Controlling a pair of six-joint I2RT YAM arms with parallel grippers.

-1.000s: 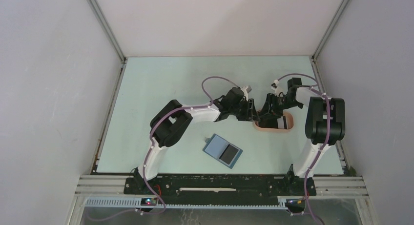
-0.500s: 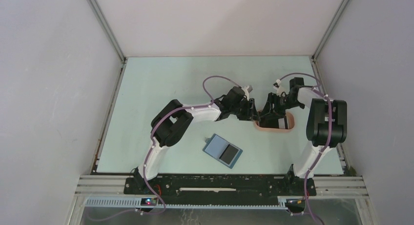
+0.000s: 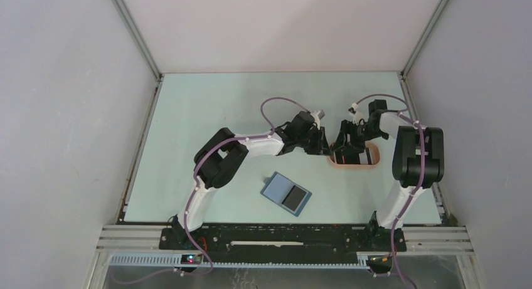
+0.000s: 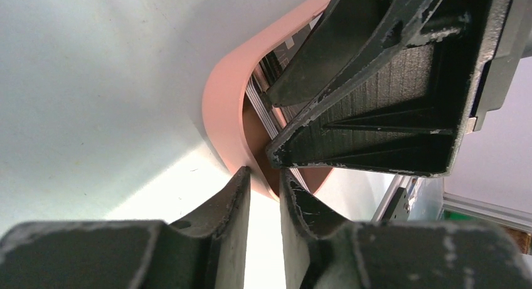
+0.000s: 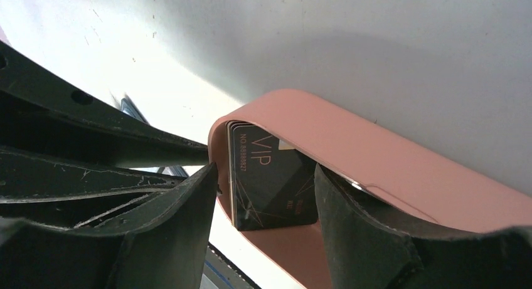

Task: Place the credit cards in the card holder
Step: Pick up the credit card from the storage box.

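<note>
Now: right gripper (image 5: 263, 173) astride credit cards (image 5: 276, 189) in tray (image 5: 376, 157).
Jaws apart, flanking the stack's opposite edges; left gripper (image 4: 263, 174) nearly together at tray rim, grip unclear.

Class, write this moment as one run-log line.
left end effector: at tray rim | right end effector: open, astride credit cards in tray | card holder: open, untouched

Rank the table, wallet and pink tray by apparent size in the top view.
1. Table, by far the largest.
2. Wallet and tray: they look about alike, and the tray is partly covered, so these two are left unranked.
</note>
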